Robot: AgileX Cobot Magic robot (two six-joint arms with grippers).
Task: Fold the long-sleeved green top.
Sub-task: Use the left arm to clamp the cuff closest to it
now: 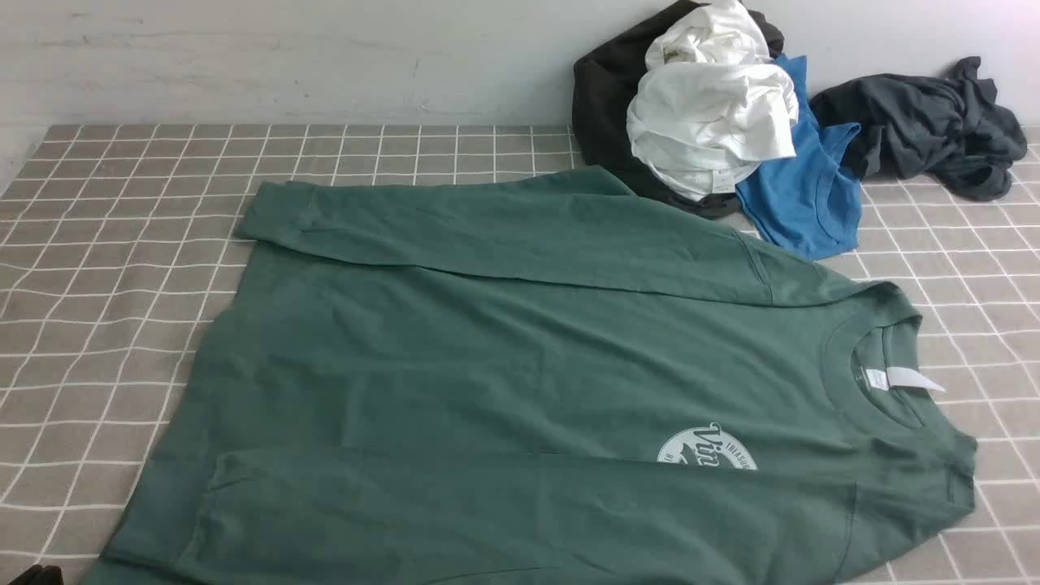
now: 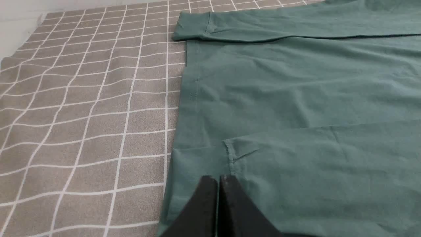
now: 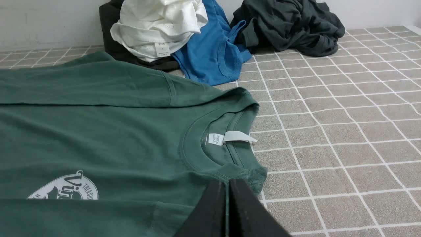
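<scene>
The green long-sleeved top (image 1: 520,341) lies flat across the checked table, collar to the right, hem to the left. Both sleeves are folded across the body: the far one (image 1: 504,227) and the near one (image 1: 528,512), which covers part of the white chest logo (image 1: 707,447). The white neck label (image 1: 910,379) sticks out of the collar. My left gripper (image 2: 218,177) is shut and empty well above the table, short of the top's near side. My right gripper (image 3: 227,181) is shut and empty well above the table, away from the collar. Neither gripper shows clearly in the front view.
A pile of clothes lies at the back right against the wall: white garments (image 1: 715,114), a bright blue shirt (image 1: 804,195), a black garment (image 1: 601,97) and a dark grey one (image 1: 926,122). The grey checked cloth (image 1: 106,284) shows bare on the left.
</scene>
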